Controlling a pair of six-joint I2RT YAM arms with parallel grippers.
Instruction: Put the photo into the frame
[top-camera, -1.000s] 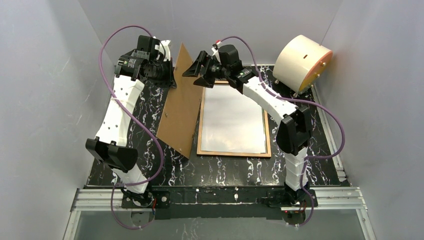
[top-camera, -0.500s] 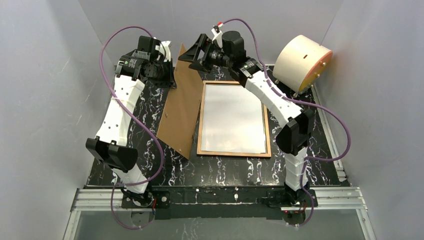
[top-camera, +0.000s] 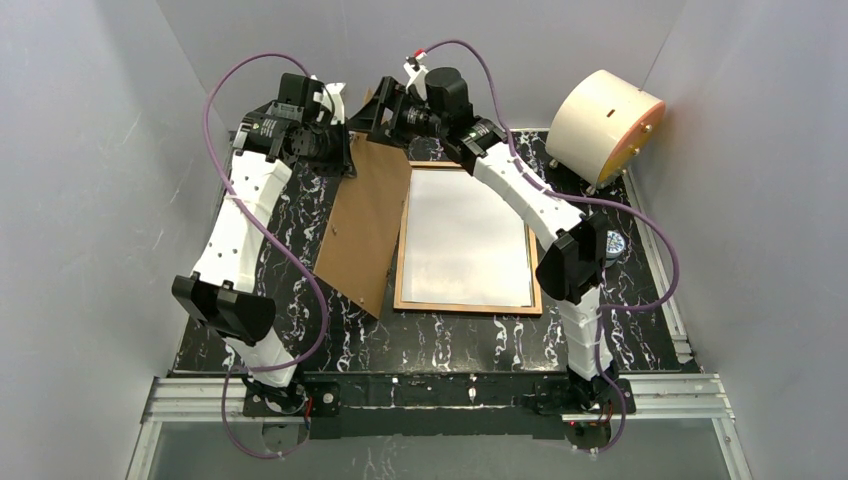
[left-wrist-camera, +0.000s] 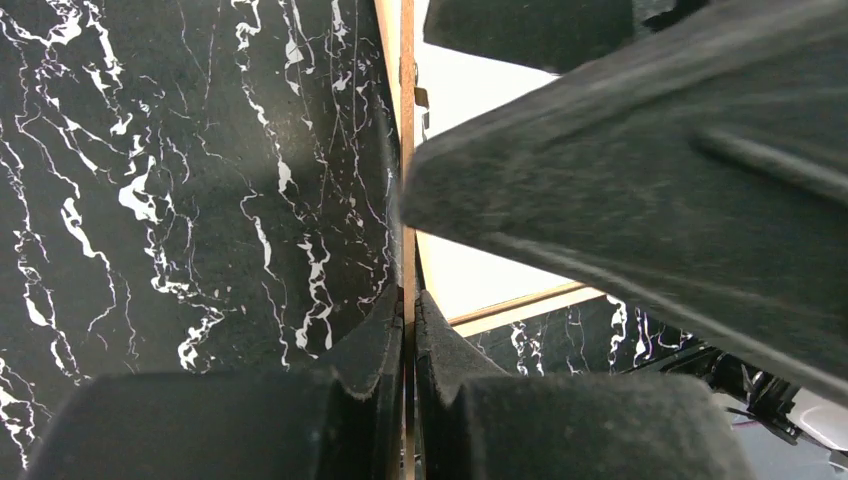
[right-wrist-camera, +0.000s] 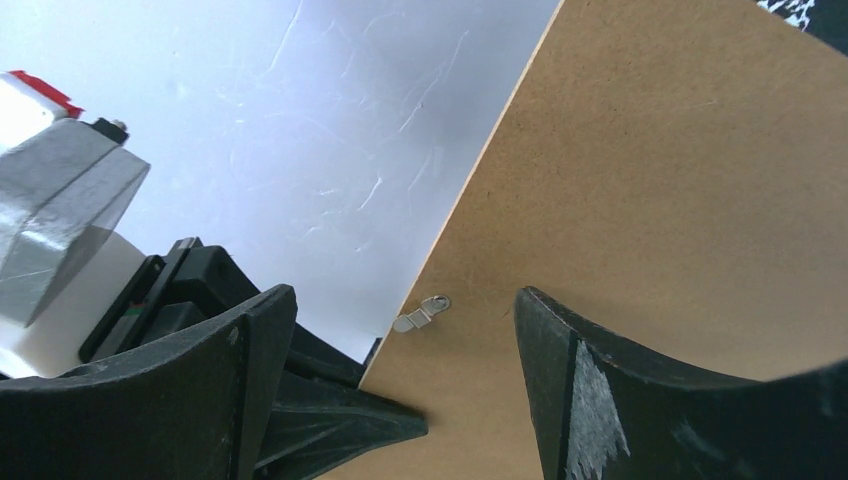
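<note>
Backing board (top-camera: 365, 225) is pinched at its far edge by the clenched left gripper (top-camera: 338, 150), long axis near-to-far, just left of the frame (top-camera: 470, 304); photo (top-camera: 468, 235) is seen white-back-up inside it; right gripper (top-camera: 385, 108) is spread, empty, at the board's far corner.

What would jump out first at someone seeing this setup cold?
The brown backing board stands tilted left of centre, its edge pinched in the shut left hand, the open right hand at its top corner. Beside it the frame lies flat on the black marbled table, holding what looks like the photo, white side up. A cream drum sits at the far right corner.
</note>
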